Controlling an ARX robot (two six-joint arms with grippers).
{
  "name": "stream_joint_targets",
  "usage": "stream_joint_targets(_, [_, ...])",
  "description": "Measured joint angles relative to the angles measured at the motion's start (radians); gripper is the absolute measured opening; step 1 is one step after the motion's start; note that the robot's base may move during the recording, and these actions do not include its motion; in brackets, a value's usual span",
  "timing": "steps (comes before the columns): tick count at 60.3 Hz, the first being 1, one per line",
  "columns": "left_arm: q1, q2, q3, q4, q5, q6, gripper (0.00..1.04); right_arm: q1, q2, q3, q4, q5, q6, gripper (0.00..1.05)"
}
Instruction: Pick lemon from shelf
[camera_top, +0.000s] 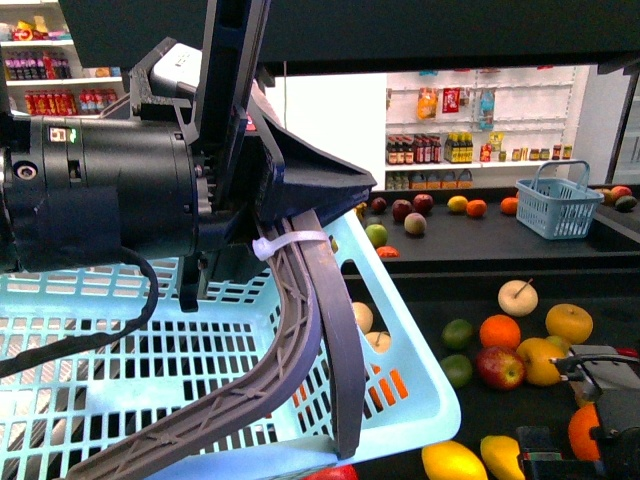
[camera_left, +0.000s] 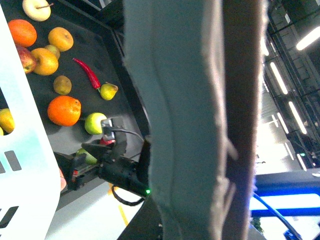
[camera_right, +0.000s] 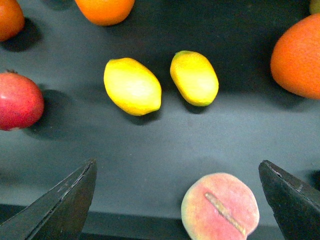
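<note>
Two yellow lemons (camera_right: 132, 86) (camera_right: 194, 77) lie side by side on the black shelf tray (camera_right: 165, 140). My right gripper (camera_right: 177, 200) is open and empty above the tray, short of the lemons, with a peach (camera_right: 220, 207) between its fingers (camera_right: 65, 205). In the front view the lemons (camera_top: 453, 462) (camera_top: 502, 455) are at the bottom edge, left of my right gripper (camera_top: 600, 420). My left gripper (camera_top: 290, 200) is shut on the grey handle (camera_top: 300, 330) of the light blue basket (camera_top: 120, 350), held up at the left. That handle (camera_left: 190, 120) fills the left wrist view.
Oranges (camera_right: 104, 9) (camera_right: 299, 57) and a red fruit (camera_right: 19, 100) lie around the lemons. Several apples, limes, oranges and golden fruits (camera_top: 568, 322) cover the tray (camera_top: 560, 250). A small blue basket (camera_top: 558, 200) stands on the upper tier. White wall shelves of bottles (camera_top: 440, 150) are behind.
</note>
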Motion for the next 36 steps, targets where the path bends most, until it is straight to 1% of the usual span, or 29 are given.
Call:
stream_joint_targets(17, [0.000,0.000,0.000,0.000,-0.001,0.000,0.07,-0.016,0.256,0.230,0.018,-0.034,-0.089,0.97])
stream_joint_targets(36, [0.000,0.000,0.000,0.000,-0.001,0.000,0.07,-0.020,0.396,0.420,0.019,-0.045,-0.156,0.97])
